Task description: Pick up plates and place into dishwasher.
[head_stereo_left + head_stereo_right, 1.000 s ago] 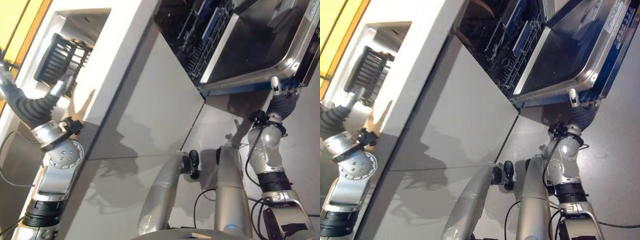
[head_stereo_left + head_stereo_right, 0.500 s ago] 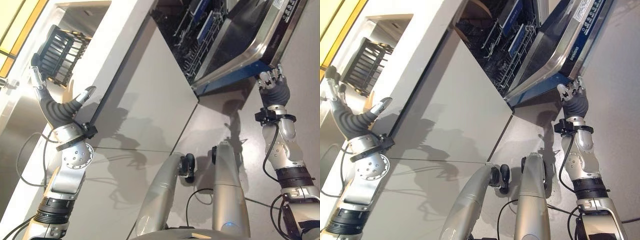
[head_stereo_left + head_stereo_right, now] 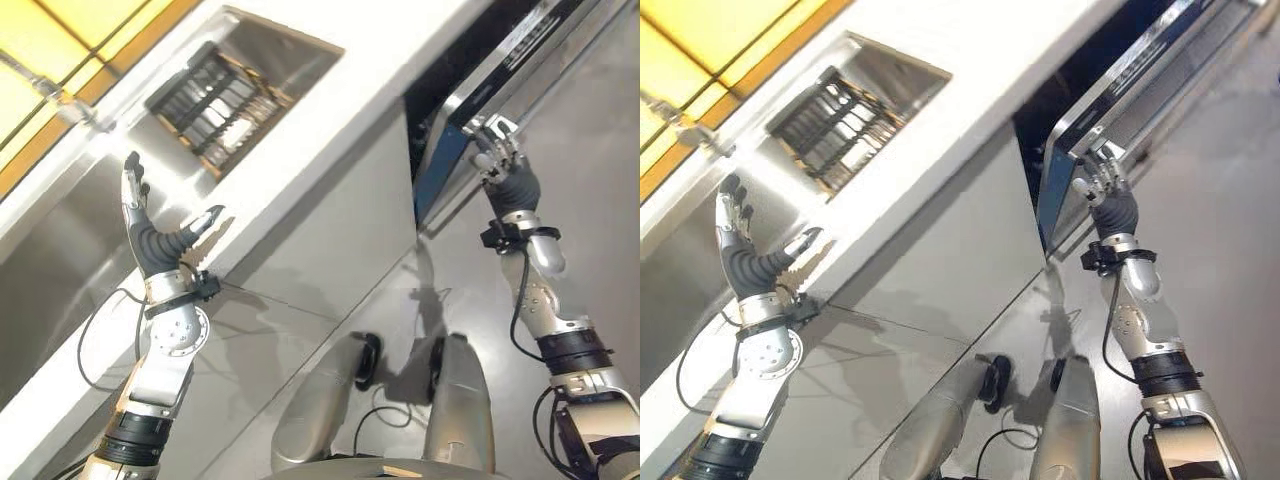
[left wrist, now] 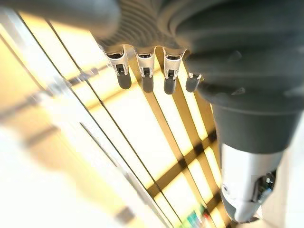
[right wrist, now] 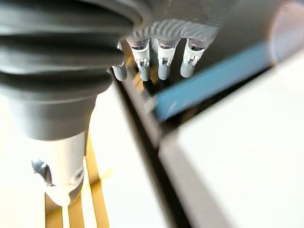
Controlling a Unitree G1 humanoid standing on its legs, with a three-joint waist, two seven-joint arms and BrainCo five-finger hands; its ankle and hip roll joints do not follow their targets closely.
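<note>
The dishwasher door (image 3: 497, 86), steel-rimmed with a blue edge (image 5: 209, 80), stands almost closed against the cabinet front. My right hand (image 3: 505, 172) is open, its straight fingers (image 5: 161, 59) pressed against the door's edge near its top corner. My left hand (image 3: 150, 238) is raised in the air over the steel sink, open with the fingers (image 4: 142, 76) spread and the thumb out, holding nothing. A dark dish rack (image 3: 215, 95) sits in the steel sink beyond the left hand.
A grey cabinet front (image 3: 330, 235) runs between my two arms under the counter. Yellow window panes (image 3: 90, 30) lie behind the sink. Grey floor (image 3: 600, 200) stretches to the right of the dishwasher.
The dishwasher door has swung up from wide open to almost closed, with my right hand following its edge. My left hand has moved sideways. The whole view has shifted.
</note>
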